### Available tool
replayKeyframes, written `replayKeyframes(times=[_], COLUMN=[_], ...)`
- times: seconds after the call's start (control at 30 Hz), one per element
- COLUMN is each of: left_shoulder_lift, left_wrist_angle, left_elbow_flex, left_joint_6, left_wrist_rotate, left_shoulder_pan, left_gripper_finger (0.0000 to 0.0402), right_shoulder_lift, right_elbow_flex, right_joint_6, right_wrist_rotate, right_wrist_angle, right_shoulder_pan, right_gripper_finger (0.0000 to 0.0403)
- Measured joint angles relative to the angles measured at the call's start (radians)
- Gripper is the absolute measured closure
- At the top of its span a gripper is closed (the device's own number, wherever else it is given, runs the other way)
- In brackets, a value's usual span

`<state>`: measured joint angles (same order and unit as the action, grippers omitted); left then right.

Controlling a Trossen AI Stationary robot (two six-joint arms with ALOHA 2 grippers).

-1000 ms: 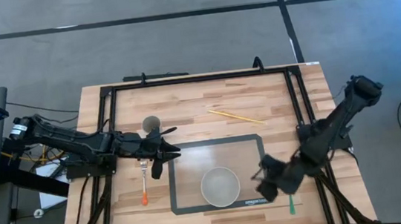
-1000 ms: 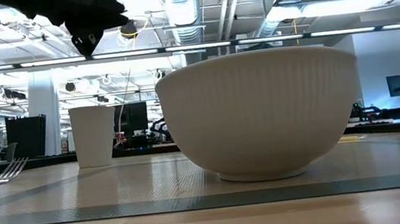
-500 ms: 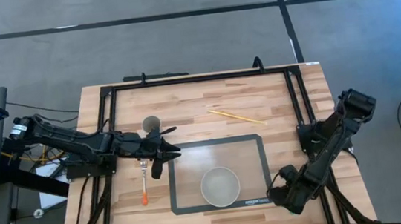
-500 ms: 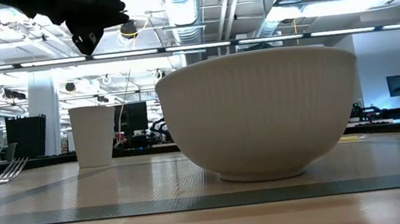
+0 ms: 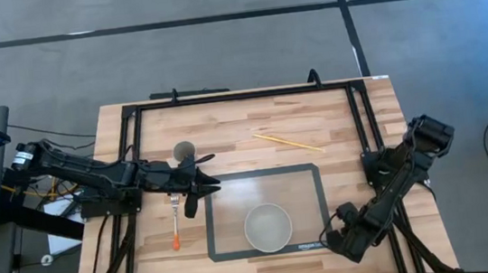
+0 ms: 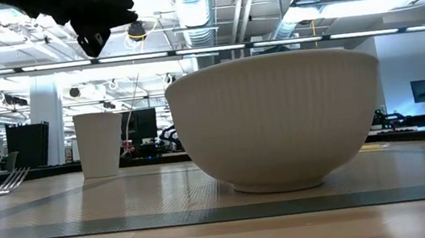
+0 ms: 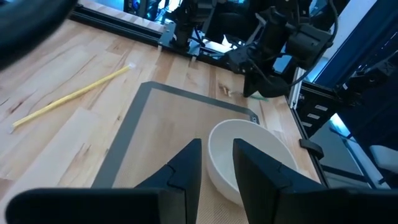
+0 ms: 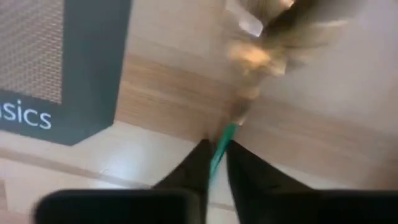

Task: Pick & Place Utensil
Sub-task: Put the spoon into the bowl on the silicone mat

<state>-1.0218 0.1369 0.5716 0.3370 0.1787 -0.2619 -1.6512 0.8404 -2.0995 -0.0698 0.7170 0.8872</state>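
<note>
My right tool [image 8: 214, 158] is low at the table [image 5: 332, 113] edge, fingers pinching the green utensil [image 8: 225, 138] handle to lift it; left tool [image 7: 214, 165] waits, slightly open.

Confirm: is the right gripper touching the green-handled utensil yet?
Touching, as far as shows. In the right wrist view the right gripper has its dark fingers closed in on the green-handled utensil, with no gap visible on either side. The high view hides it.
</note>
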Motion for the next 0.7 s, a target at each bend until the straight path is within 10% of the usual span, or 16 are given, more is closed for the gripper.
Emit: replayKeyframes(times=[0.7], left_shoulder_lift=[0.0], left_wrist_angle=[0.007], left_elbow_flex=[0.0], left_joint_6=[0.0], left_wrist_rotate=[0.0], left_shoulder_pan=[0.0], left_gripper_finger=[0.0309], right_shoulder_lift=[0.022], right_elbow_flex=[0.332], right_joint_6=[0.561], right_wrist_rotate=[0.029], right_wrist_angle=[0.238], right_shoulder_pan=[-0.296], right_gripper_finger=[0.0399])
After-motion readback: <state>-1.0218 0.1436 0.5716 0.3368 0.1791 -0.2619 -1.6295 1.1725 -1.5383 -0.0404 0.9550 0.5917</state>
